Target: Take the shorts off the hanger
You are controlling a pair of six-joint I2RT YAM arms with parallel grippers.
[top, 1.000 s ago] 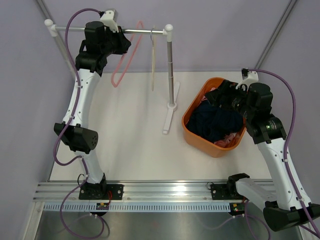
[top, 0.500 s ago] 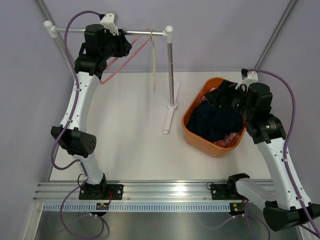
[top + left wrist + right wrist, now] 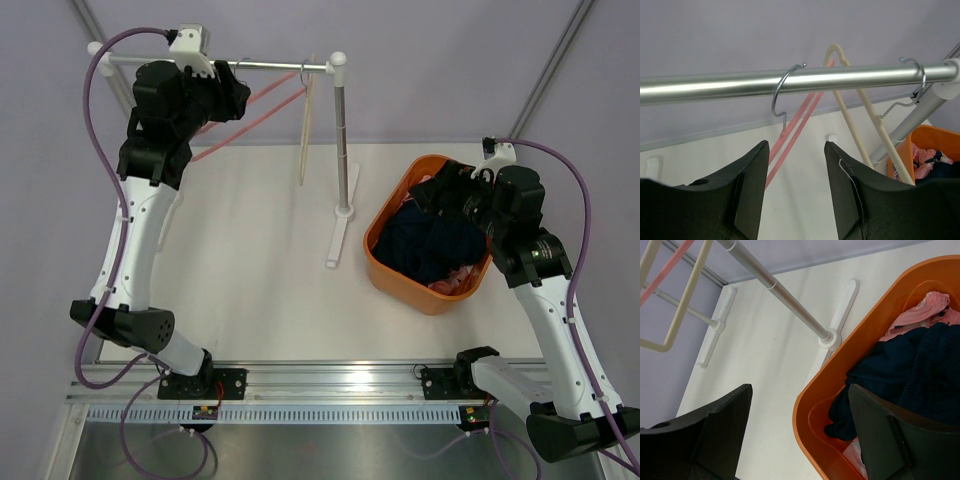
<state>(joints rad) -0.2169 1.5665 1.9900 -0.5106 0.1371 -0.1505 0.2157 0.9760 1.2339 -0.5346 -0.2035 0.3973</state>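
Observation:
The navy shorts (image 3: 432, 245) and the pink patterned shorts (image 3: 455, 281) lie in the orange basket (image 3: 380, 262); both also show in the right wrist view, navy (image 3: 912, 375) and pink (image 3: 927, 315). A bare pink hanger (image 3: 255, 120) and a bare cream hanger (image 3: 304, 130) hang on the rail (image 3: 280, 66). My left gripper (image 3: 238, 95) is up at the rail, open and empty; in its wrist view (image 3: 795, 147) the pink hanger (image 3: 792, 130) swings beyond the fingers. My right gripper (image 3: 442, 192) hovers over the basket's far edge, open and empty (image 3: 800, 390).
The rack's upright (image 3: 343, 140) and its foot (image 3: 337, 240) stand between the hangers and the basket. The rack's left post (image 3: 97, 46) is by the left wall. The basket's rim (image 3: 807, 405) lies under my right fingers.
My left arm has moved left and up along the rail. The pink hanger has swung from hanging down to slanting out to the left. The right arm has not moved.

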